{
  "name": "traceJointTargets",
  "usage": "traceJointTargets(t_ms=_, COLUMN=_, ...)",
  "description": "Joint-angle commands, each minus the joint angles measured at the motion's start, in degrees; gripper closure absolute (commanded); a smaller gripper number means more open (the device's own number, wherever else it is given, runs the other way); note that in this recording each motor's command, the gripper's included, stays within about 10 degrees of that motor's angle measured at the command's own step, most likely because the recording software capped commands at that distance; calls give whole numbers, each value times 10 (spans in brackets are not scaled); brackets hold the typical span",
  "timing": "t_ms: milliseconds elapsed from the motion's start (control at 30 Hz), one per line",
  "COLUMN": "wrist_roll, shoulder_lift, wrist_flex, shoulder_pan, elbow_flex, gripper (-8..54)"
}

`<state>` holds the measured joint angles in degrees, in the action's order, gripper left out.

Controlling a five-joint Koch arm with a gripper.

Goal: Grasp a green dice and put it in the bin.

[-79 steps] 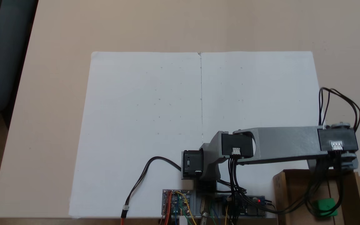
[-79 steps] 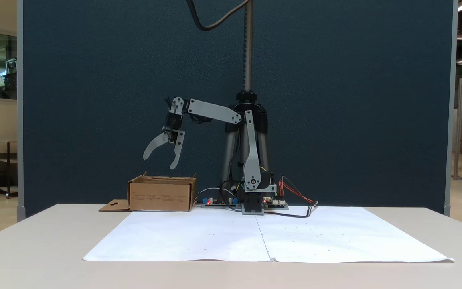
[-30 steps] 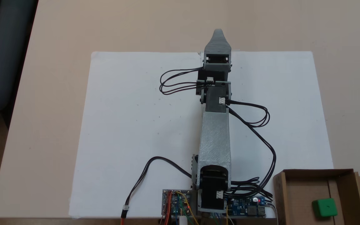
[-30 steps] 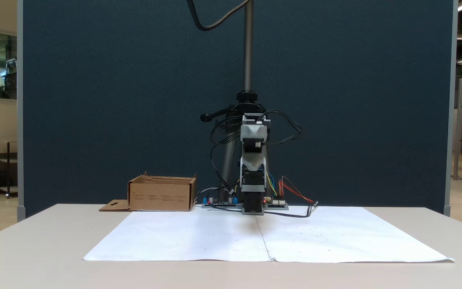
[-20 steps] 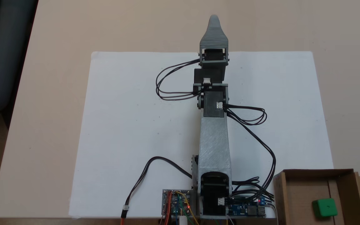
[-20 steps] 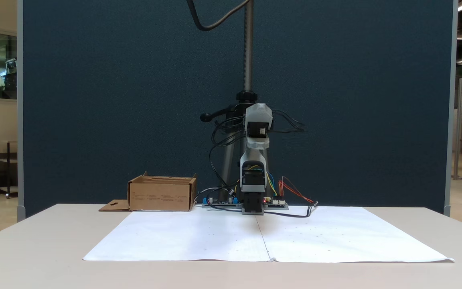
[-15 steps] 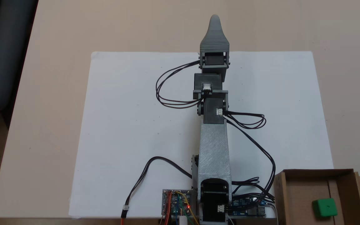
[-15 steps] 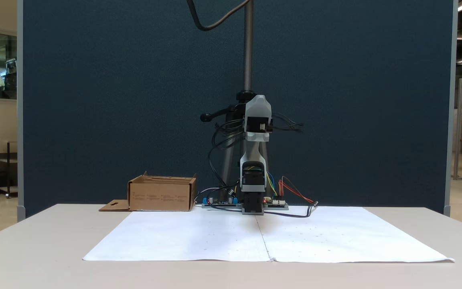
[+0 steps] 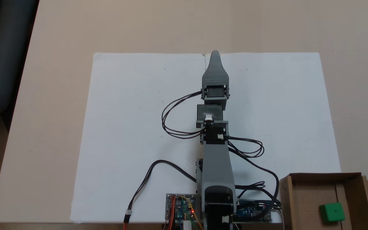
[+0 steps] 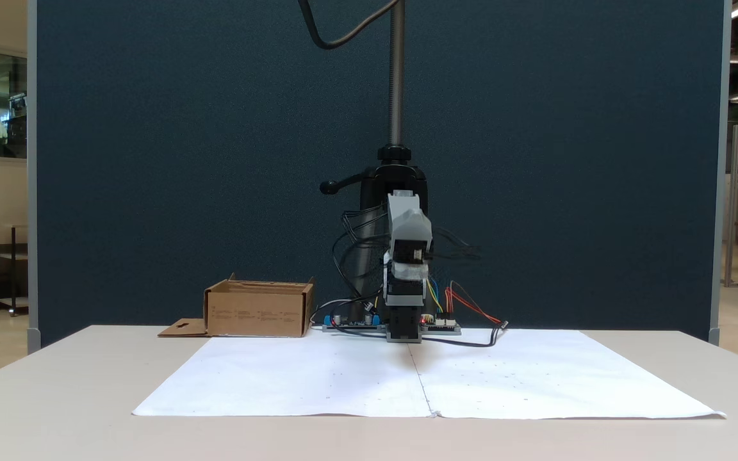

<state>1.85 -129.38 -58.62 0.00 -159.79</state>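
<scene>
Inside the bin [image 9: 311, 188], at the desk's [image 9: 59, 48] near right corner from above, sits the green dice [image 9: 332, 212]. Over the white paper [image 9: 133, 121] the end effector [image 9: 215, 55] points away; it is part open.

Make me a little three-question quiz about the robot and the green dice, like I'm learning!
1. True or false: the green dice lies inside the bin.
2. Multiple choice: in the fixed view from above, the arm reaches over A) the bin, B) the white paper, C) bare table.
3. Fill in: the bin is made of brown ____.

Key: 1 true. 2 B. 3 cardboard.
</scene>
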Motion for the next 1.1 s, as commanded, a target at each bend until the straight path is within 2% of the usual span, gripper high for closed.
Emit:
traceJointTargets(t_ms=0, wrist_roll=-28, shoulder_lift=-66, wrist_flex=-95, shoulder_pan=6, elbow_flex=-20, gripper=15)
traceJointTargets(t_ms=367, wrist_roll=-27, shoulder_lift=-66, wrist_flex=-284, shoulder_pan=4, elbow_flex=-193, gripper=8)
traceJointTargets(t_ms=567, wrist_roll=-6, shoulder_lift=-64, wrist_flex=-380, shoulder_pan=11, elbow_flex=-196, gripper=1)
traceJointTargets(t_ms=1067, wrist_roll=-10, shoulder_lift=-62, wrist_flex=-377, shoulder_pan=13, elbow_flex=-196, gripper=3)
